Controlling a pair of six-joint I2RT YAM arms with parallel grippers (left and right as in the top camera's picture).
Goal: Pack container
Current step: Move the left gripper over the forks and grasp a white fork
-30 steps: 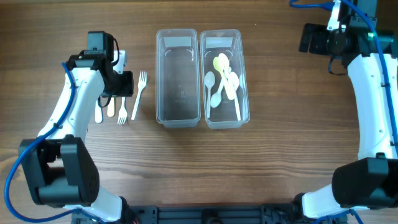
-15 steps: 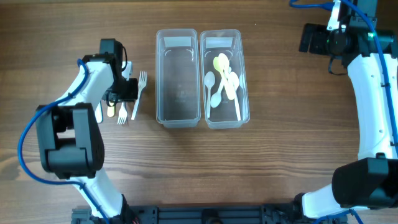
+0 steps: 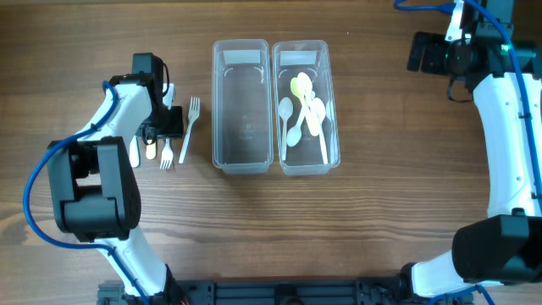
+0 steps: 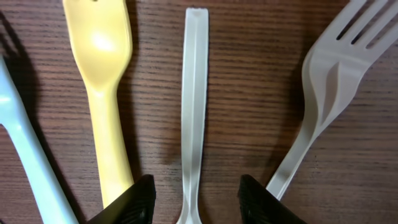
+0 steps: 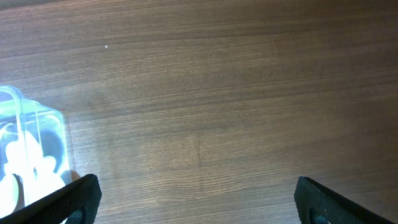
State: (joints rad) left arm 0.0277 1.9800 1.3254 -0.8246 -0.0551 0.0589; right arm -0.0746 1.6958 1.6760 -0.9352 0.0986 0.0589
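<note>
Overhead: my left pincer point(image 3: 163, 129) hangs over loose cutlery point(image 3: 188, 127) left of the left container point(image 3: 215, 102); right container point(image 3: 332, 102) holds spoons point(image 3: 305, 110).
Left wrist: only here, fingers point(image 4: 130, 199) apart, straddling a white handle point(image 4: 194, 93) flat on the tabletop point(image 4: 249, 93), yellow spoon point(image 4: 102, 50) and white fork point(image 4: 329, 68) either side.
Right wrist: my right pincer point(image 5: 196, 190) spread wide, gripping nothing, right container's corner at left.

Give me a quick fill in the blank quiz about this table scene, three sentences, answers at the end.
The spoons lie in the container on the ___. The left gripper straddles a handle coloured ___. The right gripper holds nothing and is ___. Answers: right, white, open.
</note>
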